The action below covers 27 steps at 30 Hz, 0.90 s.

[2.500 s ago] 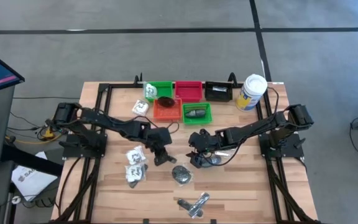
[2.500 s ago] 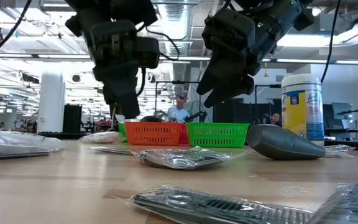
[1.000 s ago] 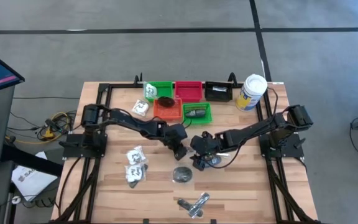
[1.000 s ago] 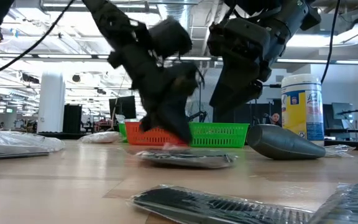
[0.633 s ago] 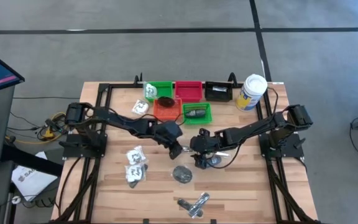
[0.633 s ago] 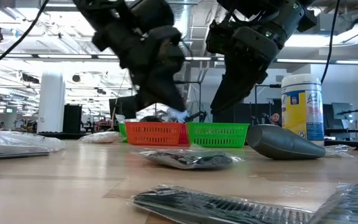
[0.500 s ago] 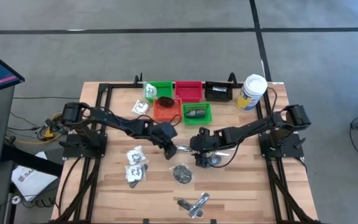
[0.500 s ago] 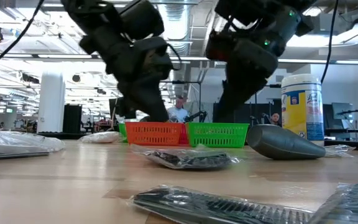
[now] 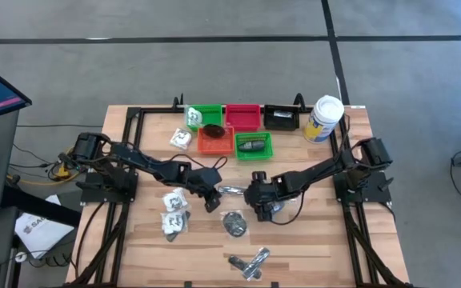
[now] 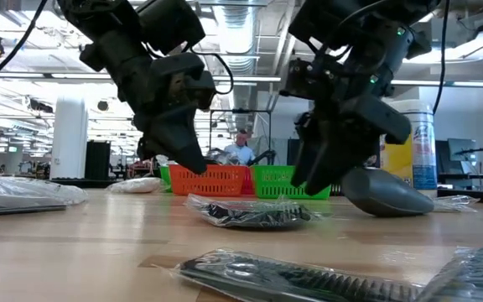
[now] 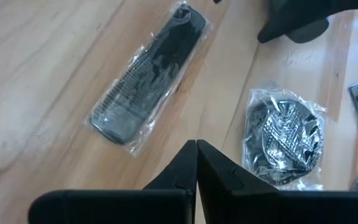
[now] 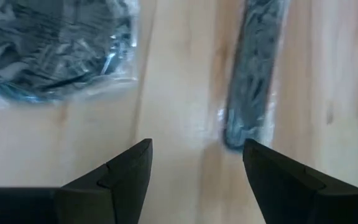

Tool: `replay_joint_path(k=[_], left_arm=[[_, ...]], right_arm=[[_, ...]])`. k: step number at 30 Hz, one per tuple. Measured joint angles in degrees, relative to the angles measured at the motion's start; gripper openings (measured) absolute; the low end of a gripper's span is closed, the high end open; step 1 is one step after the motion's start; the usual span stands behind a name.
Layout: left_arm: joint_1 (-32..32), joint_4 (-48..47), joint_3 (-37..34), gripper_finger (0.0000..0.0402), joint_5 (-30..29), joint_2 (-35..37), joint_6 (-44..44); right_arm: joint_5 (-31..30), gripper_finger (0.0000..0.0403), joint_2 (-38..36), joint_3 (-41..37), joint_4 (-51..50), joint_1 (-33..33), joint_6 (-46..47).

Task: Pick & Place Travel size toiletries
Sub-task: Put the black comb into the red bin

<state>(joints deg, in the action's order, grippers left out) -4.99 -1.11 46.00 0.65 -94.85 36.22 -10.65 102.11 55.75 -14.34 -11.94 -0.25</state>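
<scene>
Between my two grippers lies a dark comb in a clear packet (image 9: 230, 190) (image 11: 148, 74) (image 12: 253, 74), flat on the wood. Just nearer rests a black round piece in plastic (image 9: 234, 224) (image 11: 284, 140) (image 12: 55, 50) (image 10: 250, 214). My left gripper (image 9: 212, 202) (image 11: 196, 155) (image 10: 191, 164) is shut, hangs left of both packets and touches nothing. My right gripper (image 9: 259, 206) (image 12: 194, 158) (image 10: 309, 180) is open and tilted down at the comb's right end. A dark grey oval (image 10: 384, 193) lies by the right arm.
Clear packets with white contents (image 9: 174, 200) (image 9: 174, 222) lie near the left arm, and slim packets (image 9: 250, 262) by the near edge. Green (image 9: 206, 116), red (image 9: 242, 116), black (image 9: 279, 118), orange (image 9: 214, 142) and green (image 9: 253, 146) trays and a white canister (image 9: 324, 118) stand at the far edge.
My left gripper, still shut, has moved in toward the right one and back again, ending close to where it was. My right gripper has rolled about its own axis and sunk a little toward the table, staying open.
</scene>
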Motion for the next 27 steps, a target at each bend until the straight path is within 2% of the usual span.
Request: replay_joint_path(k=[3, 8, 13, 19, 27], left_arm=[[0.00, 0.13, 0.00, 0.0000, 0.13, 0.00, 0.56], [0.02, 0.09, 0.00, 0.0000, 0.63, 0.00, 1.43], [0.15, 0.06, 0.02, 0.0000, 0.65, 0.00, -0.23], [0.65, -0.95, -0.43, 0.0000, 1.06, 0.00, -4.57], [1.20, 0.94, -0.74, 0.0000, -0.22, 0.00, -2.80]], right_arm=[[-0.23, 0.0245, -0.23, -0.02, 1.63, 0.99, -3.07], [1.15, 0.0245, -0.27, 0.00, 3.80, 2.75, -1.58], [4.65, 0.0245, 0.39, -0.07, 6.82, 5.01, 6.20], [4.84, 0.0245, 0.39, 0.01, 12.30, 5.54, 14.06], [5.50, 0.0245, 0.39, 0.00, 13.03, 4.92, 10.74]])
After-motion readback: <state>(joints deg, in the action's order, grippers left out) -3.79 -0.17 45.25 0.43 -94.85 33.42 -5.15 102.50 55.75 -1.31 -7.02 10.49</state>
